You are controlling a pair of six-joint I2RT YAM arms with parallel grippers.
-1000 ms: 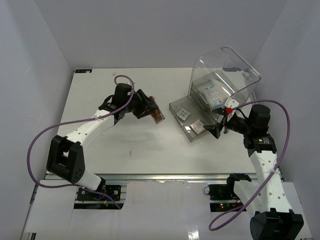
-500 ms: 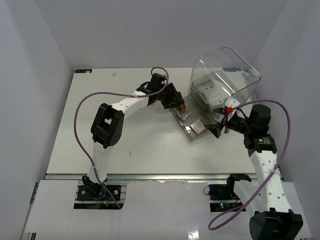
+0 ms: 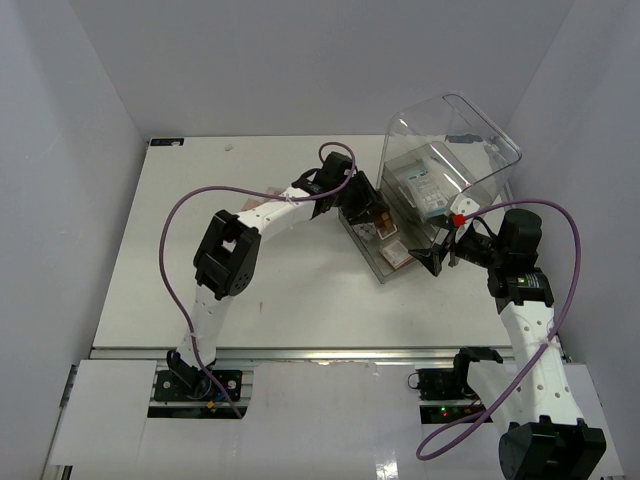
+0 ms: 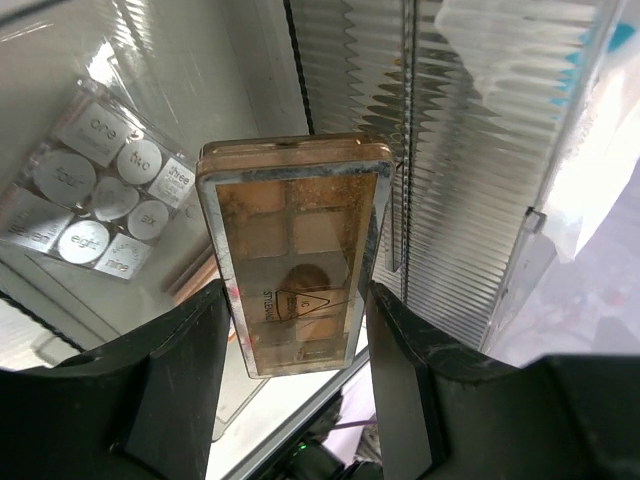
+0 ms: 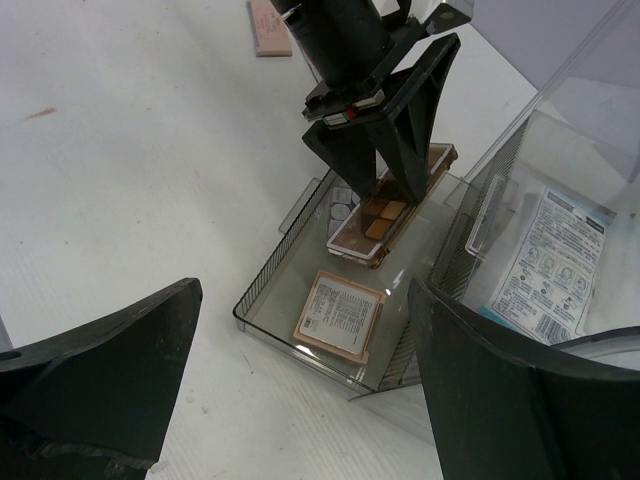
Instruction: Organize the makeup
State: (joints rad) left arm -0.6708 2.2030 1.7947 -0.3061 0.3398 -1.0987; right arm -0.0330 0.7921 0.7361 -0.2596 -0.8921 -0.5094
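My left gripper (image 4: 298, 290) is shut on the brown pan palette (image 4: 290, 250) and holds it tilted inside the clear tray (image 5: 270, 270), over the silvery grid palette (image 4: 100, 195). In the top view the left gripper (image 3: 372, 215) is over the tray's far end. The pinkish square compact (image 5: 340, 315) lies flat at the tray's near end. My right gripper (image 5: 305, 290) is open and empty, just above that end. The white-blue packet (image 5: 555, 265) lies inside the domed box. A pink palette (image 5: 268, 25) lies on the table behind the left arm. The small dark-gold piece is out of view.
The large clear domed-lid box (image 3: 470, 130) stands at the back right, its lid raised, touching the tray's right side. My right gripper (image 3: 440, 258) is beside its front corner. White walls close the table (image 3: 150, 260) on three sides.
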